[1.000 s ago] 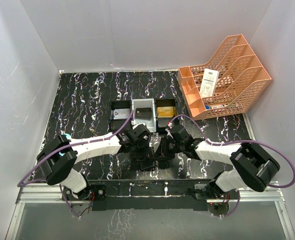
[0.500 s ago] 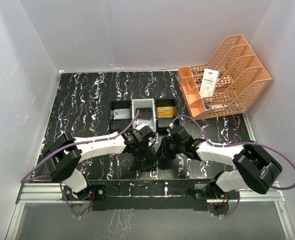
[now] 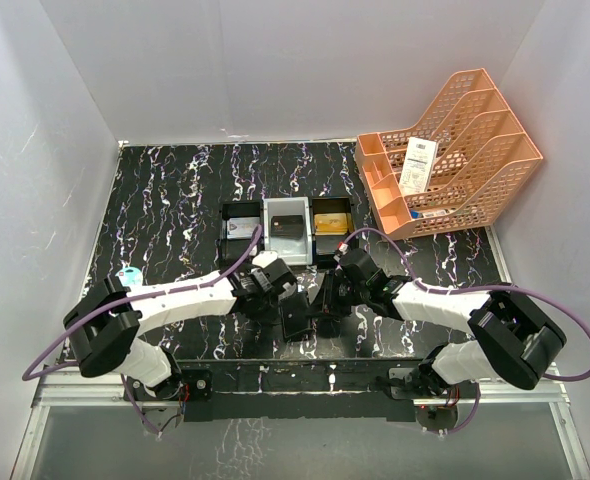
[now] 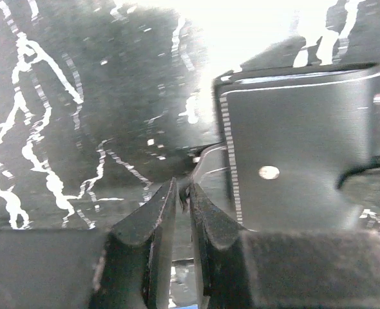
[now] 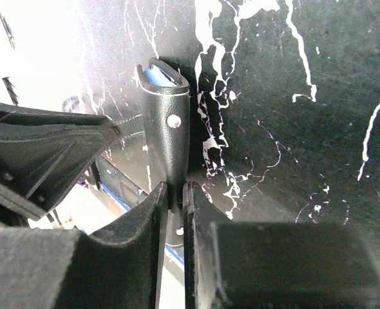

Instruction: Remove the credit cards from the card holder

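Observation:
The card holder is held up between the two grippers just ahead of the arm bases. In the left wrist view its dark panel with a snap stud fills the right side. A short, narrow dark strap sticks out from the panel's left side, and my left gripper is shut on that strap. In the right wrist view, my right gripper is shut on the card holder's dark snap flap, with blue lining showing at its far end.
Three small bins stand in a row behind the grippers, with cards in them. An orange mesh file rack with a white paper slip stands at the back right. The left arm shows in the right wrist view.
My left gripper has closed its jaws and moved a little to the left. The right gripper has kept its grip and barely moved.

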Controlling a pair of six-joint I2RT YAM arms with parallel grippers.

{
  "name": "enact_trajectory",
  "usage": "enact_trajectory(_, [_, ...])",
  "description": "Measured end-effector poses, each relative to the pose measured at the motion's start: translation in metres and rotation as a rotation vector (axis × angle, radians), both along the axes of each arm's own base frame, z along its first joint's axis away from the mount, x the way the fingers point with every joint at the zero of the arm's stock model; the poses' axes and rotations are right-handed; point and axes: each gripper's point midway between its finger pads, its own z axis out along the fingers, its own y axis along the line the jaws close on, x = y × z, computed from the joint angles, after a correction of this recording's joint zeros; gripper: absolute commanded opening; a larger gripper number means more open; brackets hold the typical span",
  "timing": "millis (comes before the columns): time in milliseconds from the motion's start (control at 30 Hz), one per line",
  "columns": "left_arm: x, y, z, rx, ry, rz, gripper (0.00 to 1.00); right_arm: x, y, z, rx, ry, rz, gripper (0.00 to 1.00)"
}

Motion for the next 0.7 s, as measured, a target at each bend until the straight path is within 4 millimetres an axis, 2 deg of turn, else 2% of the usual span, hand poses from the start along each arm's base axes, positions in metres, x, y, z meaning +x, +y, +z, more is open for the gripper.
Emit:
enact_trajectory(67, [-0.004,0.013,-0.005,0.048,0.012,0.008,0.18,0.001,-0.002,-0.001,-0.007,0.002,-0.007,0.00])
enact_trajectory(133, [-0.006,0.020,-0.007,0.076,0.018,0.011,0.26,0.000,-0.003,-0.002,-0.012,0.006,-0.008,0.00])
enact_trajectory(233, [-0.006,0.022,-0.007,0.084,0.017,0.012,0.38,0.000,-0.003,-0.003,-0.016,0.009,-0.009,0.00])
enact_trajectory(300, [-0.006,0.021,-0.007,0.080,0.015,0.011,0.43,0.000,-0.003,-0.003,-0.016,0.010,-0.009,0.00])
enact_trajectory(500, [-0.004,0.012,-0.004,0.020,0.002,0.011,0.43,0.000,-0.003,-0.003,-0.017,0.009,-0.007,0.00])
enact_trajectory(700, [-0.004,0.006,-0.004,-0.012,0.000,0.010,0.38,0.000,-0.003,-0.003,-0.017,0.009,-0.006,0.00])
